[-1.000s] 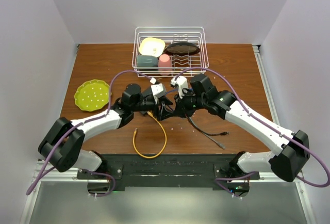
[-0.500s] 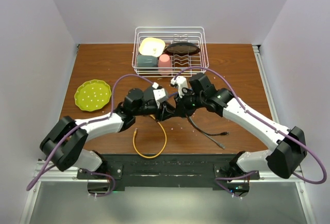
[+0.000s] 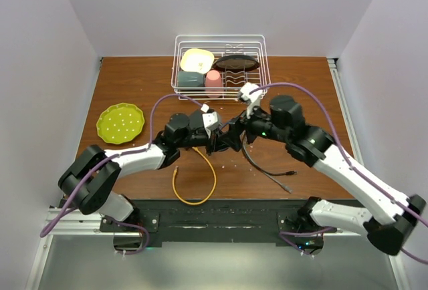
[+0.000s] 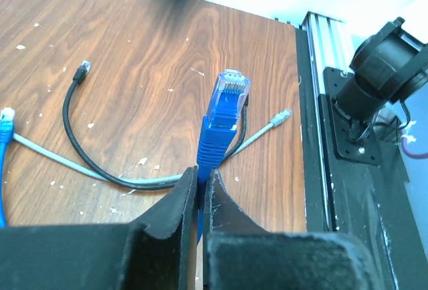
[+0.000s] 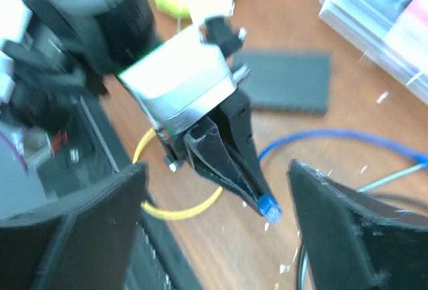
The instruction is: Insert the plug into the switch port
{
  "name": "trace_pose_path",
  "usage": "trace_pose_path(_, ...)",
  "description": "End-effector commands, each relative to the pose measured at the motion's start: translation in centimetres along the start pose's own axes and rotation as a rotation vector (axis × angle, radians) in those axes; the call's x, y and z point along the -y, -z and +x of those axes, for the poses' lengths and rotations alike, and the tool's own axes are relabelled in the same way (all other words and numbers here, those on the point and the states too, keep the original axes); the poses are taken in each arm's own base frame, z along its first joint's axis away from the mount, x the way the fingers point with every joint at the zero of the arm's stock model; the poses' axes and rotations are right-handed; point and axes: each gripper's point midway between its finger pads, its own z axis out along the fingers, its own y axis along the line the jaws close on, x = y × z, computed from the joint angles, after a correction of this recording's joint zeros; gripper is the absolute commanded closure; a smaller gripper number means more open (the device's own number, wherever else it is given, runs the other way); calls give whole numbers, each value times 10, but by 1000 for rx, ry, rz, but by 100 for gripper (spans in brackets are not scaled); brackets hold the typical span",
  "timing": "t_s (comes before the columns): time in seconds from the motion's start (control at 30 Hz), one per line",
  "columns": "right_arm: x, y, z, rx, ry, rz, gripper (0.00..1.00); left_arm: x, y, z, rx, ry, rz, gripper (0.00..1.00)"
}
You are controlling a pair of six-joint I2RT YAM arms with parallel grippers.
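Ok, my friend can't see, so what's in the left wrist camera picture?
The left hand is shut on the tail of a blue plug, whose clear tip points away from the camera. Behind it, a black cable and a grey cable lie across each other on the wooden table.
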Motion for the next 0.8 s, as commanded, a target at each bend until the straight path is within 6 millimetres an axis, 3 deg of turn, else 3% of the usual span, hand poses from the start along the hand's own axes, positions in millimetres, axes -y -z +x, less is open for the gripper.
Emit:
trace_pose_path(0.0, 6, 28, -47, 246, 4, 85, 4, 2, 11, -27, 108, -24, 12, 100)
trace_pose_path(0.13, 6, 34, -43, 291, 13, 87, 1, 10, 28, -44, 188, -21, 38, 100)
trace_pose_path(0.33, -14, 32, -35, 328, 41, -39, 2, 27, 61, -74, 295, -46, 102, 100)
trace_pose_path(0.6, -42, 38, -44, 426, 57, -197, 4, 64, 79, -104, 374, -117, 231, 100)
trace_pose_path(0.77, -53, 36, -46, 438, 58, -273, 9, 78, 90, -116, 434, -127, 271, 100)
